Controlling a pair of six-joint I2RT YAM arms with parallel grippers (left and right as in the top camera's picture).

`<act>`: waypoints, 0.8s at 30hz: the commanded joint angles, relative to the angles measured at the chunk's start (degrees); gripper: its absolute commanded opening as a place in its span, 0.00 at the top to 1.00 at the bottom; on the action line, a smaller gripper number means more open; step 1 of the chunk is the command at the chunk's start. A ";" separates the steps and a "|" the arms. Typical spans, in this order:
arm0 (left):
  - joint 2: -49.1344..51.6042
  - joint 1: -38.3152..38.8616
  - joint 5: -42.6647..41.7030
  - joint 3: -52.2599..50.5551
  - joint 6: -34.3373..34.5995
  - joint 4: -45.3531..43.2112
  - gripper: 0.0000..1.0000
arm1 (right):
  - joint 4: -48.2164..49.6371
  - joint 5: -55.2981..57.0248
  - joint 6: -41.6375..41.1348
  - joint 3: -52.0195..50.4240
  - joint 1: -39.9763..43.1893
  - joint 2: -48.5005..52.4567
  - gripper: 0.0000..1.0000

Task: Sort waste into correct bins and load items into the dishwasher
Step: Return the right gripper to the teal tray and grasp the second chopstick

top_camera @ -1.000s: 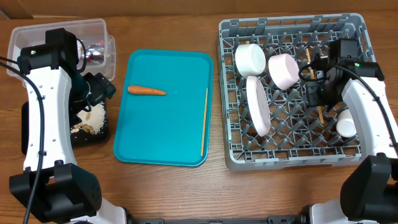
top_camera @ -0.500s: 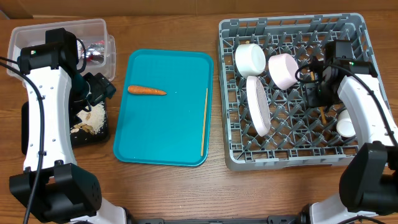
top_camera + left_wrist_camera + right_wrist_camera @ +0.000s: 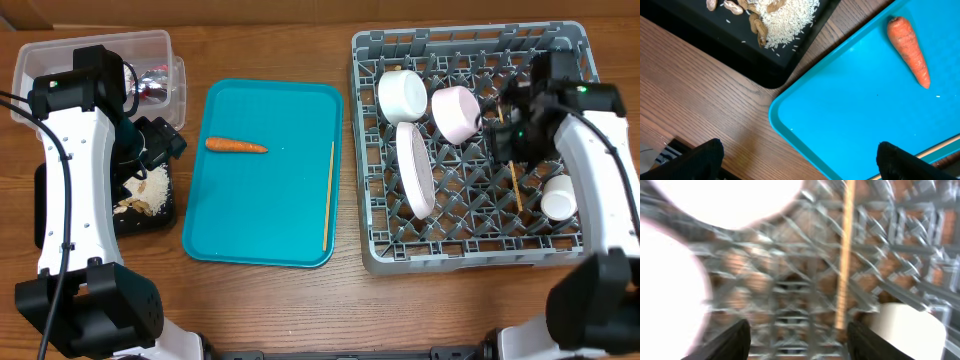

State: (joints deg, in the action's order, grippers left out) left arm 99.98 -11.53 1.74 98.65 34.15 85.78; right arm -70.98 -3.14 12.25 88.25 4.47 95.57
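Note:
My left gripper (image 3: 157, 146) (image 3: 802, 167) hangs open over the table between the black tray bin (image 3: 160, 215) (image 3: 790, 55) and the teal tray (image 3: 265, 215) (image 3: 865, 120). An orange carrot (image 3: 236, 146) (image 3: 910, 52) lies on the teal tray with one wooden chopstick (image 3: 329, 195) (image 3: 940, 147). My right gripper (image 3: 510, 135) (image 3: 797, 342) is open above the grey dish rack (image 3: 470, 255) (image 3: 790, 280). The other chopstick (image 3: 516, 185) (image 3: 844, 255) lies loose on its lattice, beside the white cup (image 3: 556, 197) (image 3: 910, 325). Two bowls (image 3: 402, 95) (image 3: 455, 112) and a plate (image 3: 415, 168) stand in the rack.
The clear tub bin (image 3: 60, 55) at the back left holds the red-and-silver wrapper (image 3: 155, 85). Rice and peanut scraps (image 3: 145, 190) (image 3: 765, 25) lie in the black tray. The left arm covers part of both bins. The right wrist view is blurred.
My right gripper has opened, let go of the chopstick onto the rack lattice, and drawn back toward the rack's far side. The left arm has not moved.

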 commanded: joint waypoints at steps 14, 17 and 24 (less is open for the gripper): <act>-0.46 0.33 -0.09 0.09 0.33 0.13 0.00 | 3.32 -12.94 -16.44 2.71 -29.62 -7.37 0.28; -0.46 0.33 -0.07 0.09 0.33 0.13 0.00 | 4.00 -8.33 -20.79 2.64 -34.56 -5.53 0.26; -0.46 0.33 -0.07 0.09 0.33 0.31 0.00 | 10.93 -11.93 -21.44 2.10 -43.25 1.18 0.00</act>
State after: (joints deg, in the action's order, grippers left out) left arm 99.98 -11.55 1.74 98.65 34.15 85.82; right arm -62.11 -14.72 -7.90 90.52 -37.23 95.31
